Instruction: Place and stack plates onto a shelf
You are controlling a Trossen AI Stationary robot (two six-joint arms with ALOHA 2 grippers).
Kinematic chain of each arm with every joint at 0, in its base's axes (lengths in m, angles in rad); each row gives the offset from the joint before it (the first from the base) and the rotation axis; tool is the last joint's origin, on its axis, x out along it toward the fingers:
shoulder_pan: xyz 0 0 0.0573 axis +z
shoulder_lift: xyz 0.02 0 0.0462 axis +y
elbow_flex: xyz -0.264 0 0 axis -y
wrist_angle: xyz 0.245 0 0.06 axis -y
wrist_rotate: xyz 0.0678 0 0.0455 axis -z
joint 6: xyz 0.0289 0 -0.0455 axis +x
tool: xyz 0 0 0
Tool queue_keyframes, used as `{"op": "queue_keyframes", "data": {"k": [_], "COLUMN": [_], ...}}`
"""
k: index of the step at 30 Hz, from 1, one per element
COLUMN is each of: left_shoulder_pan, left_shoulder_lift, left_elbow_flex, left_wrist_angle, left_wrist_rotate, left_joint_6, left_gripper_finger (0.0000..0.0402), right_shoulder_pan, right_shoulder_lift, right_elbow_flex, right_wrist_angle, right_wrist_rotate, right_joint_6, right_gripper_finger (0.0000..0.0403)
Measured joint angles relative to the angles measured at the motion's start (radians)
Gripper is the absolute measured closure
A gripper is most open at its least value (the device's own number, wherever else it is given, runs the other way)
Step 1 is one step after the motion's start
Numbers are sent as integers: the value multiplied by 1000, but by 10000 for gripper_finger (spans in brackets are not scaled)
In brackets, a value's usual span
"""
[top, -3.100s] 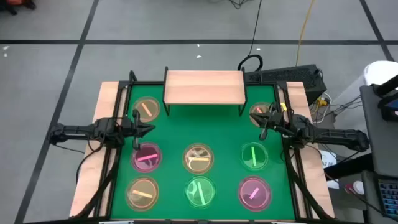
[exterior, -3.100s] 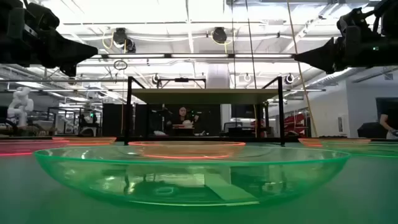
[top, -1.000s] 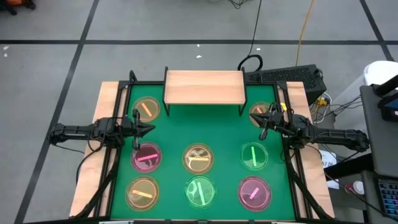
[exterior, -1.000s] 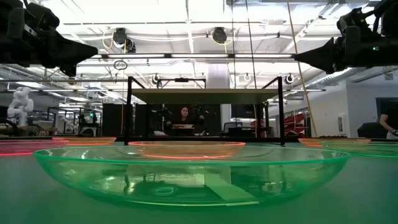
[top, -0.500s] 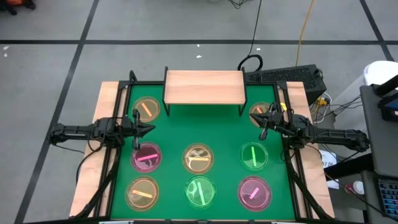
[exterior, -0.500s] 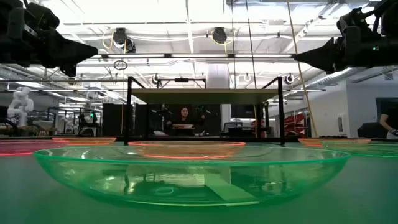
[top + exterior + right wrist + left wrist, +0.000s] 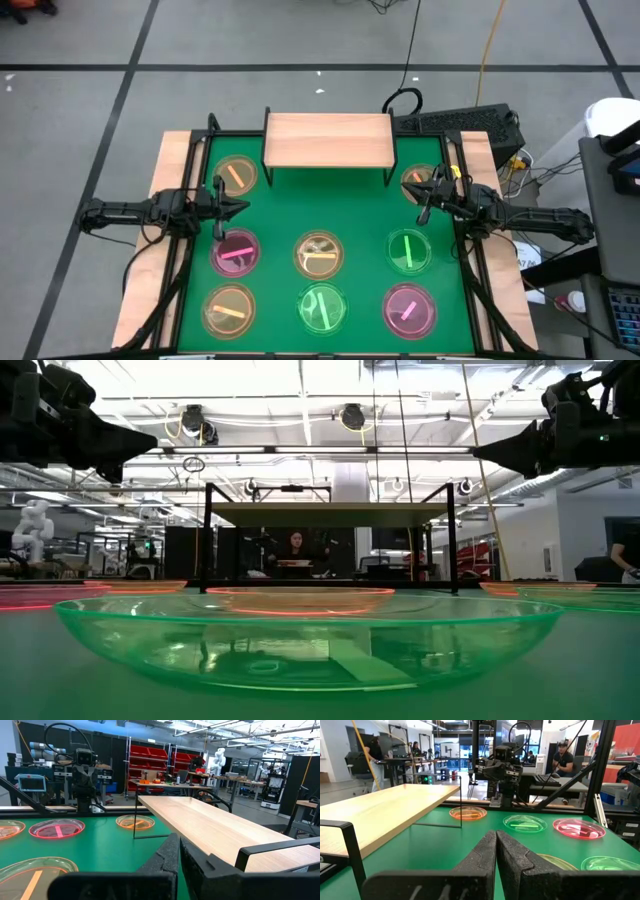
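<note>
On the green bench (image 7: 370, 215), the near row holds 3 plates: an orange plate (image 7: 229, 309) on the left, a green plate (image 7: 321, 307) in the centre and a pink plate (image 7: 409, 310) on the right. The middle row holds 3 more: a second pink plate (image 7: 236, 252), a yellowish plate (image 7: 319, 254) and a second green plate (image 7: 408, 250). Beyond that row, the left pincer (image 7: 238, 207) hangs over the bench's left side, fingers pressed together and holding nothing, as the left wrist view confirms. The right pincer (image 7: 424, 199) hangs over the right side in mirrored pose, fingers likewise closed and holding nothing. Farther back, 1 orange plate (image 7: 235, 174) lies at the far left and another orange plate (image 7: 416, 181) at the far right, partly covered by the right arm. At the far edge stands the shelf (image 7: 327, 140), a light-wood board on thin black legs, centred between those 2 plates, its top bare. All 8 plates rest on the bench surface, apart from one another.
</note>
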Motion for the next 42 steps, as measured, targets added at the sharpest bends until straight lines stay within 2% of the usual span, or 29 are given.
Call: {"op": "queue_keyframes", "data": {"k": [15, 21, 27, 33, 37, 42], "left_shoulder_pan": [0, 0, 0, 0, 0, 0], "left_shoulder_lift": [0, 0, 0, 0, 0, 0], "left_elbow_flex": [0, 0, 0, 0, 0, 0], "left_wrist_angle": [0, 0, 0, 0, 0, 0], "left_wrist_rotate": [0, 0, 0, 0, 0, 0], "left_joint_6": [0, 0, 0, 0, 0, 0], "left_gripper_finger": [382, 382, 382, 382, 382, 382], "right_shoulder_pan": [0, 2, 2, 2, 2, 2], "right_shoulder_lift": [1, 0, 8, 60, 117, 182], "right_elbow_flex": [0, 0, 0, 7, 42, 98], "right_wrist_angle": [43, 82, 79, 185, 72, -114], "right_wrist_rotate": [0, -33, -133, -87, -165, -124], "right_joint_6": [0, 237, 263, 325, 337, 222], "right_gripper_finger": [401, 401, 401, 401, 401, 401]}}
